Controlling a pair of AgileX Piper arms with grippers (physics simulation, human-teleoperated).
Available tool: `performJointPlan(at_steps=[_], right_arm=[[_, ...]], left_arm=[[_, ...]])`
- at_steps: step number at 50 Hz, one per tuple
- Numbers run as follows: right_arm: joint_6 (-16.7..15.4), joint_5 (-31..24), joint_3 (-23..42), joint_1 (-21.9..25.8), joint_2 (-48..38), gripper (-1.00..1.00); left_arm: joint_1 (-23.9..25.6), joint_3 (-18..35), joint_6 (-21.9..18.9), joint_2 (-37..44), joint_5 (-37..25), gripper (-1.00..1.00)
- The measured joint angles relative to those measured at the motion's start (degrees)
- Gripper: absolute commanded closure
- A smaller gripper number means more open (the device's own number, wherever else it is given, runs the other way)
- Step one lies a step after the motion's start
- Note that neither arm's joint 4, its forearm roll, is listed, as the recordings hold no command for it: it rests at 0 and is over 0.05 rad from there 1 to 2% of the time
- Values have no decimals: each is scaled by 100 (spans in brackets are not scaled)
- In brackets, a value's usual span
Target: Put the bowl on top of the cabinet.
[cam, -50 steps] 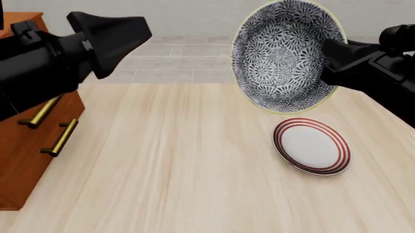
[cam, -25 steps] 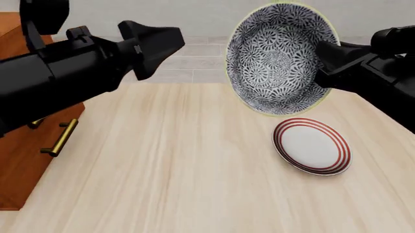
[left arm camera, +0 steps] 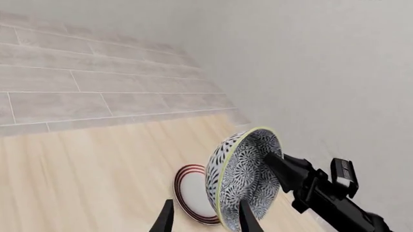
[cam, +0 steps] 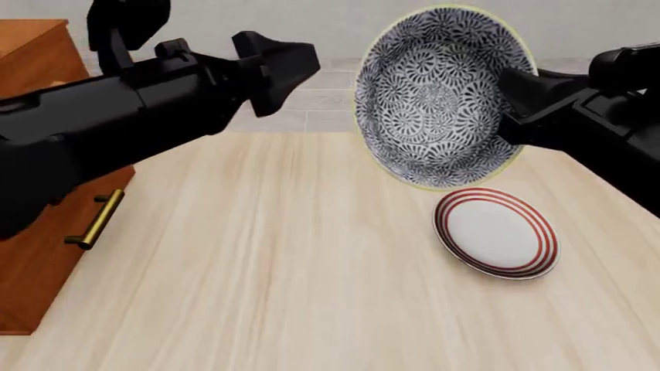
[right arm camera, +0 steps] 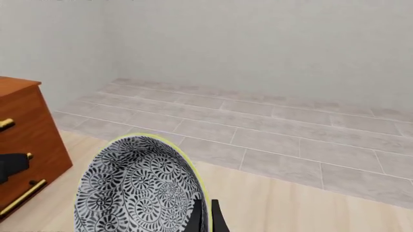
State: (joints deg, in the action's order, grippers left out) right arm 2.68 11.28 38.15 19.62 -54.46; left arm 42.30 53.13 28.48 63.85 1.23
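Pale wood table (cam: 289, 263); grey tiled floor (right arm camera: 271, 121); plain wall (left arm camera: 310, 72).

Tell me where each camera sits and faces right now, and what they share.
Front view: fixed above and behind the arms, looking forward and down at the table; both arms show, right gripper holding the bowl.
Left wrist view: behind the left gripper, looking past its fingers at the bowl and plate.
Right wrist view: behind the right gripper, facing the bowl, with the cabinet beyond.
All three share the bowl.
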Motion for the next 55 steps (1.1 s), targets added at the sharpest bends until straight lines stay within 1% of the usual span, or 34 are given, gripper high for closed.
performJointPlan(at_steps=[16, 55], right_arm=[[8, 5, -26, 94, 54, 100], [39, 169, -148, 209, -10, 100]], left_arm=[[46, 134, 65, 313, 108, -100], [163, 230, 144, 906, 434, -100]])
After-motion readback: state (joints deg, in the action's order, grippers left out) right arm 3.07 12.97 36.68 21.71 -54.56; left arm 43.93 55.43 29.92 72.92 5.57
